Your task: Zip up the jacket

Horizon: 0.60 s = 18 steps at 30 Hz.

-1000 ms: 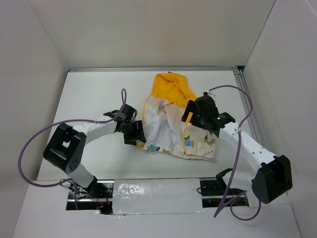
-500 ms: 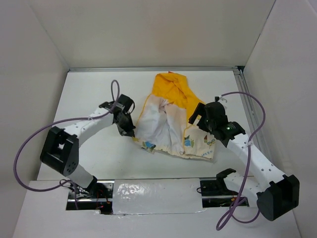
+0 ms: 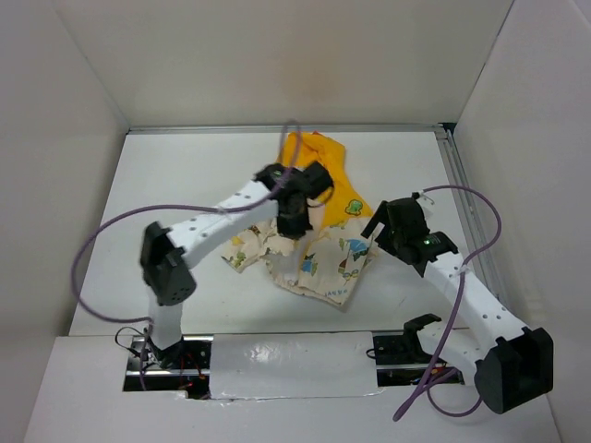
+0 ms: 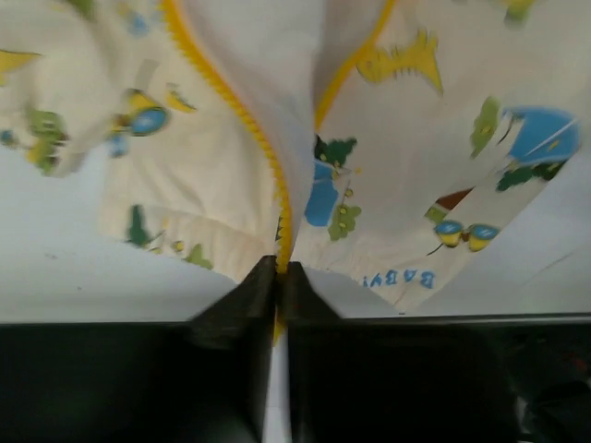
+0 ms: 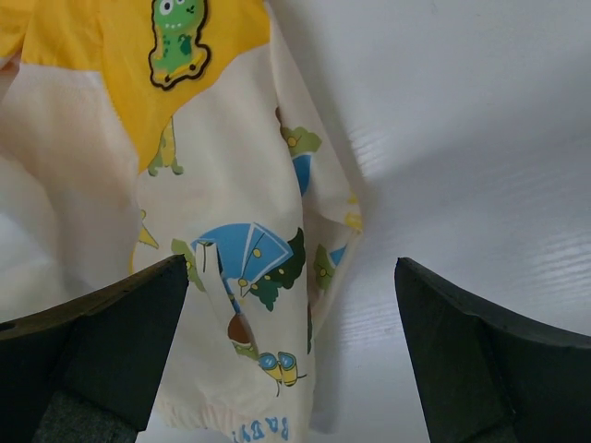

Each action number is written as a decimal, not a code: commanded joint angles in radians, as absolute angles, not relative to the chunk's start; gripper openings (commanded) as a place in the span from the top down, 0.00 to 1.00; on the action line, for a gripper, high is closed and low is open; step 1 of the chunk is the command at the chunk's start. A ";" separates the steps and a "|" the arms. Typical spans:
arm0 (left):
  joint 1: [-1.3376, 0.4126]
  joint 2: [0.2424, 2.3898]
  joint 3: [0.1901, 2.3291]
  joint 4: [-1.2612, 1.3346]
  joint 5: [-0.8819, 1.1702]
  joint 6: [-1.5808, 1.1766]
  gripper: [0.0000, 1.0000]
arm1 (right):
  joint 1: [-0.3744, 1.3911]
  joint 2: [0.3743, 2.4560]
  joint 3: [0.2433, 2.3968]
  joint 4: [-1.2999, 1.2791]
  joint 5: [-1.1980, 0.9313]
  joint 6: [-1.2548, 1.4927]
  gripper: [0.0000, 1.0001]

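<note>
The jacket (image 3: pixel 323 263) lies bunched in the middle of the white table, cream with cartoon prints, its yellow hood (image 3: pixel 337 180) towards the back. My left gripper (image 3: pixel 294 221) reaches across it from the left and is shut on the yellow zipper strip (image 4: pixel 251 125) near the hem; in the left wrist view the jaws (image 4: pixel 280 272) pinch the strip's lower end. My right gripper (image 3: pixel 379 228) is open and empty at the jacket's right edge. In the right wrist view it (image 5: pixel 291 341) hovers over a printed panel (image 5: pixel 231 258) without touching it.
White walls enclose the table on three sides. A metal rail (image 3: pixel 466 212) runs along the right edge. Purple cables loop from both arms (image 3: pixel 102 249). A foil-taped strip (image 3: pixel 286 360) lies at the near edge between the arm bases.
My left arm has swung right and back over the jacket, dragging the left front panel across. The jacket has bunched and shifted. My right gripper has moved a short way and stays open.
</note>
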State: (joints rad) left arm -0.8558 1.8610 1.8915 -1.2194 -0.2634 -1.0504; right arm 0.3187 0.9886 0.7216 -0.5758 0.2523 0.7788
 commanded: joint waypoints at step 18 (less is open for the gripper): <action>-0.856 1.482 1.333 -0.776 0.113 -0.827 0.01 | 0.425 0.856 0.704 -0.491 0.146 0.729 0.00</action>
